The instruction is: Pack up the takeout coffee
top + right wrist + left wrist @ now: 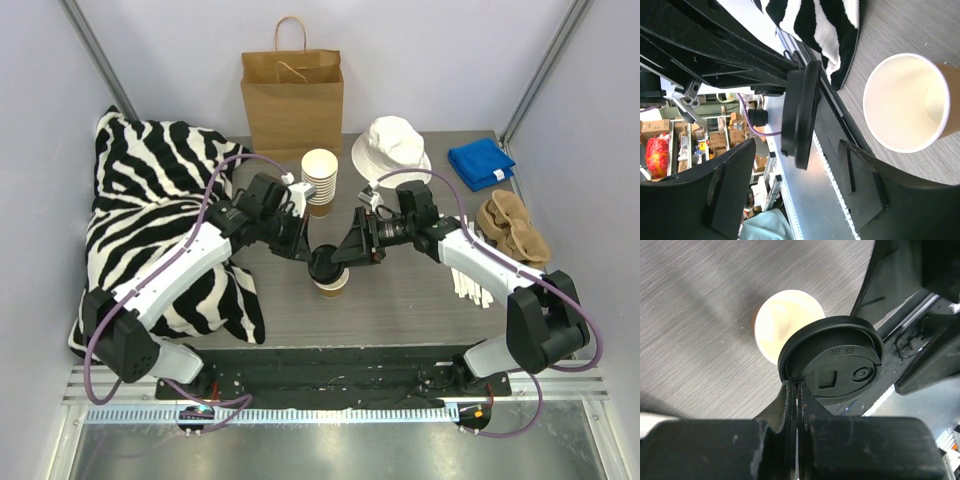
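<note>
A small kraft paper cup stands open on the table between the two arms, its cream inside showing in both wrist views. A black plastic lid hangs just above the cup, set off to one side. My left gripper is shut on the lid's rim. My right gripper is open, and the lid sits edge-on between its fingers, touching neither.
A brown paper bag stands at the back. In front of it is a stack of lidless cups. A white hat, a blue cloth and a pulp carrier lie to the right. A zebra cushion fills the left.
</note>
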{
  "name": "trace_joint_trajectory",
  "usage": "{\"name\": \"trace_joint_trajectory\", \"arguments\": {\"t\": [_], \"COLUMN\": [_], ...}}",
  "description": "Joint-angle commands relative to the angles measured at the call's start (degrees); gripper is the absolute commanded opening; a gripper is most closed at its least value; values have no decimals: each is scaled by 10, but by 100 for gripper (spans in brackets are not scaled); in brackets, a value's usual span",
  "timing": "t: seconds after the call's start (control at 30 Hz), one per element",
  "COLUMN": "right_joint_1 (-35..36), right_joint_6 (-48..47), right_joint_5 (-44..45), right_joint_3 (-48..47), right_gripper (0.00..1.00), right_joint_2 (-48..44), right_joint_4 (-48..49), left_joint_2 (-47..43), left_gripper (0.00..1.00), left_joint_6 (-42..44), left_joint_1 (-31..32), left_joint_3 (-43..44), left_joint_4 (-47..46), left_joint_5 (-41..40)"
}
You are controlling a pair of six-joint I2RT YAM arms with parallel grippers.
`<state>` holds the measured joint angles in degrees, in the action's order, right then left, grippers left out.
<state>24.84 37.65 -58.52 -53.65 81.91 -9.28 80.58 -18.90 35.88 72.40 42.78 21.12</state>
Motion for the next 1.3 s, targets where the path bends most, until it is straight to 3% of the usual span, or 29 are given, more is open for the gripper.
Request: {"name": "trace_joint_trajectory", "arguments": {"t": [0.0,0.17,0.4,0.7,1.0,1.27], "right_joint_1": [-16,-59,-75,-74,-61,-52], "right_joint_6": [-49,-144,-249,-267,-242,-244], "right_joint_5": [17,70,119,110,110,119], "right_joint_3": [-47,-73,-74,-36,10,22], "right_gripper": [81,82,72,61,28,17], "right_joint_2": [-3,-10,-72,-106,-145,-154], "right_joint_4": [-41,-151,-230,-219,-172,-161], "left_joint_2": [29,94,177,260,295,316], "left_gripper": [0,0,0,0,0,0], "left_joint_6": [32,53,107,150,145,143], "left_joint_1": [17,38,57,83,95,95], "left_joint_3": [65,141,236,326,360,371], "left_joint_4": [62,131,222,299,306,303], "left_joint_5": [-39,-113,-146,-137,-152,-177]}}
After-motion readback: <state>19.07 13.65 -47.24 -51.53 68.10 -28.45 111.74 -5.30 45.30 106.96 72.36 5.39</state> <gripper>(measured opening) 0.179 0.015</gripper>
